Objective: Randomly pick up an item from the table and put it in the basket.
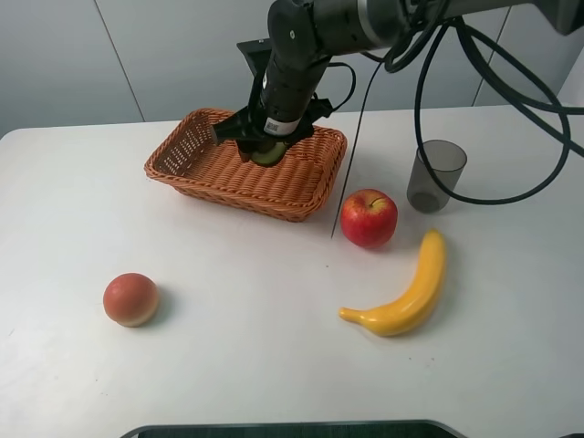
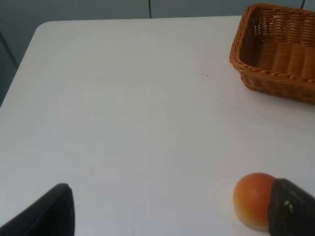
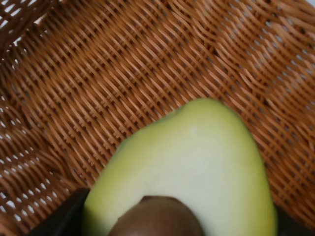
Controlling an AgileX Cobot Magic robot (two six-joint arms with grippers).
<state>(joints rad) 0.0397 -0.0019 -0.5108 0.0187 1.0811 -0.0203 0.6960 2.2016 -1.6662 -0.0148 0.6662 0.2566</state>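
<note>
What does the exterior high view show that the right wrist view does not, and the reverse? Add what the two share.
Only the exterior high view: the white table, with the apple, banana, peach and grey cup on it outside the basket, and the right gripper reaching in from above. Only the right wrist view: the avocado half seen close, its pale cut face and brown pit. Both: the avocado half over the basket's woven floor.

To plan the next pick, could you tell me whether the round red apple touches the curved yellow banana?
Apart: the exterior high view shows bare white table between the apple and the banana.
</note>
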